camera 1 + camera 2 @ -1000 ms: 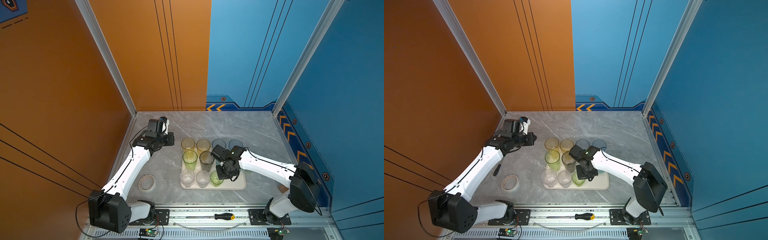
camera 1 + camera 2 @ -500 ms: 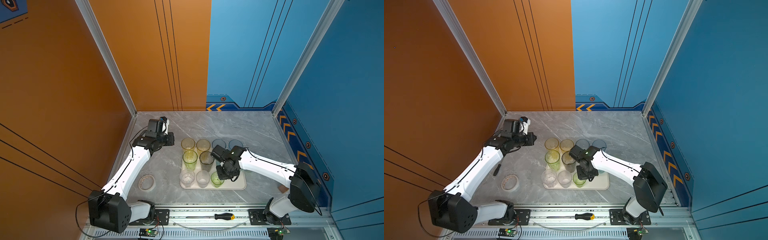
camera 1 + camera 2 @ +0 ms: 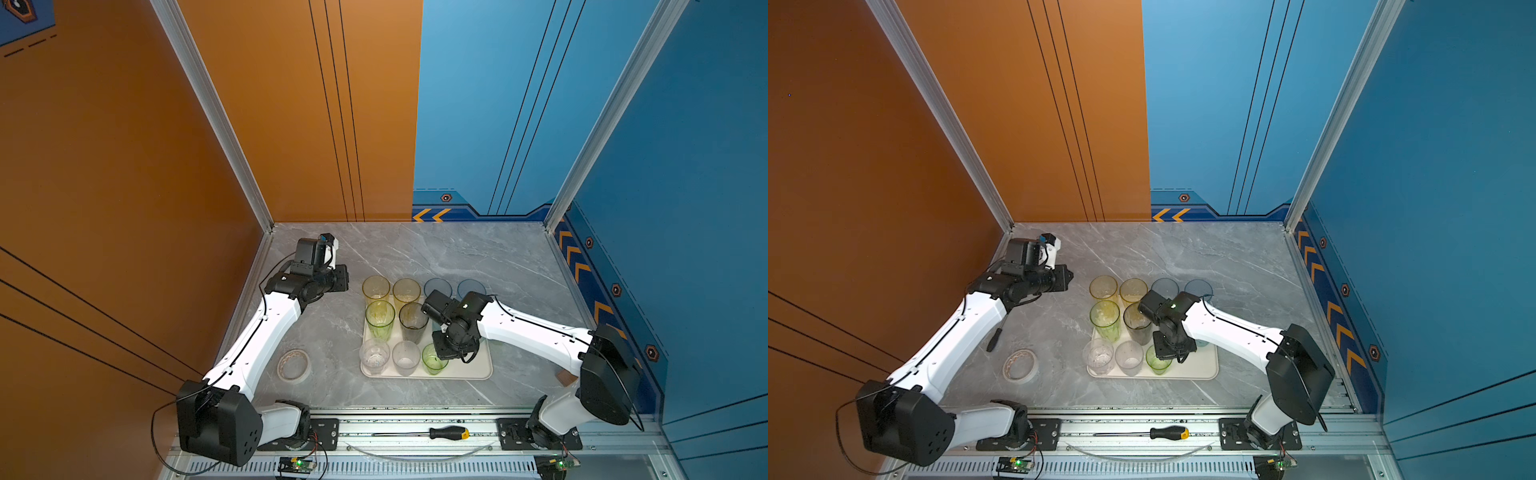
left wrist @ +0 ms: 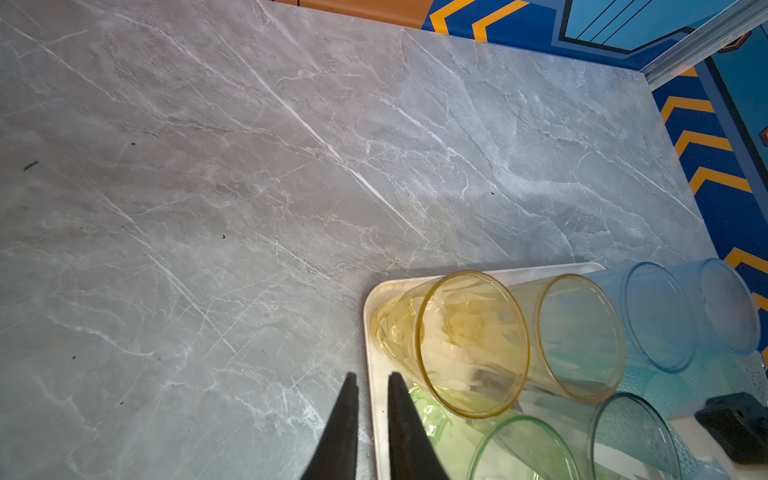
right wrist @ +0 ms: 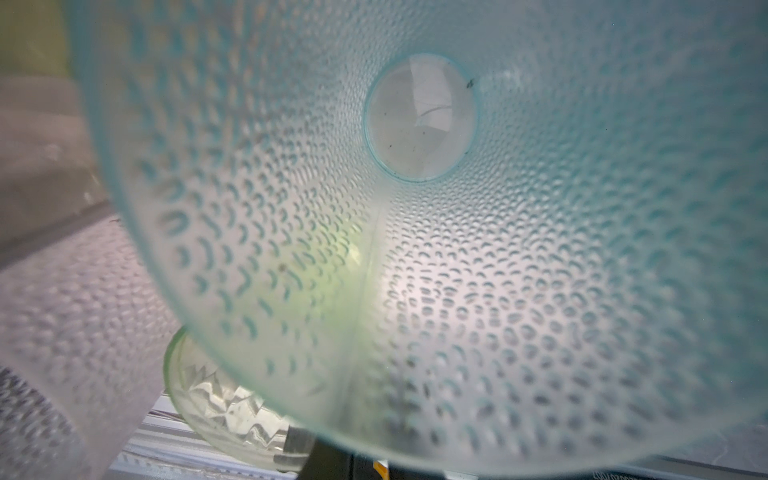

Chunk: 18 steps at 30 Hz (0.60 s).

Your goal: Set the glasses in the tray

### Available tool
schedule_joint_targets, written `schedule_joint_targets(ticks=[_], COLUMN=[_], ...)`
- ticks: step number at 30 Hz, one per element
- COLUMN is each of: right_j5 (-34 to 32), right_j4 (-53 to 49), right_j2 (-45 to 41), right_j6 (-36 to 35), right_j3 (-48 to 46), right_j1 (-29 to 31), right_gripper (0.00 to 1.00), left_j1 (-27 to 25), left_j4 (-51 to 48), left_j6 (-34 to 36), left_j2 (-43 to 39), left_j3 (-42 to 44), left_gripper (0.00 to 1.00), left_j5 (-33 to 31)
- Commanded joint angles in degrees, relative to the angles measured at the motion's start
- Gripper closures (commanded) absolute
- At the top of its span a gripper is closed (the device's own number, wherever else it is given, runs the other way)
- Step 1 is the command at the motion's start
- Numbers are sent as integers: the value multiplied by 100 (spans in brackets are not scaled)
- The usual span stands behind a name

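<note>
The cream-white tray (image 3: pixel 478 368) (image 3: pixel 1204 368) lies at the table's middle front and holds several upright glasses: yellow (image 3: pixel 376 286), blue (image 3: pixel 471 286), green (image 3: pixel 434 359), smoky grey (image 3: pixel 413 320) and clear (image 3: pixel 374 355). My right gripper (image 3: pixel 451 351) (image 3: pixel 1171 351) points down over the tray's right part. A dimpled teal glass (image 5: pixel 415 249) (image 3: pixel 1203 343) directly under it fills the right wrist view and hides the jaws. My left gripper (image 3: pixel 340 278) (image 4: pixel 372 376) hovers left of the tray's far corner (image 4: pixel 370 316), jaws a narrow gap apart and empty.
A tape roll (image 3: pixel 294 365) lies left of the tray. A black pen (image 3: pixel 994 338) rests under the left arm. A screwdriver (image 3: pixel 449 433) sits on the front rail. A small brown object (image 3: pixel 565 378) peeks from behind the right arm. Walls stand on three sides.
</note>
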State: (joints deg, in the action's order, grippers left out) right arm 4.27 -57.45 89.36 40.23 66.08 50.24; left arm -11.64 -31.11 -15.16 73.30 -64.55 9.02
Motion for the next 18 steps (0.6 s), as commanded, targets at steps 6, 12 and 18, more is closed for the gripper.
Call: schedule_joint_targets(ticks=[6,12,18], right_j5=[-126,-127,-159], right_j4=[-188,-184,-180], right_j2=[-62,-85,-206], right_j6=[-45,-51,-50], right_j3=[-18,26,62], right_j1=[17,38,47], right_gripper=[85,82,81], left_j1=[44,40,52], left_j4=[-140,-141,-141], left_j6=[118,118,117], left_j2=[-68,-116,-149], left_j3=[21,57,102], left_gripper=[84,84,84], left_j5=[-181,-199,-225])
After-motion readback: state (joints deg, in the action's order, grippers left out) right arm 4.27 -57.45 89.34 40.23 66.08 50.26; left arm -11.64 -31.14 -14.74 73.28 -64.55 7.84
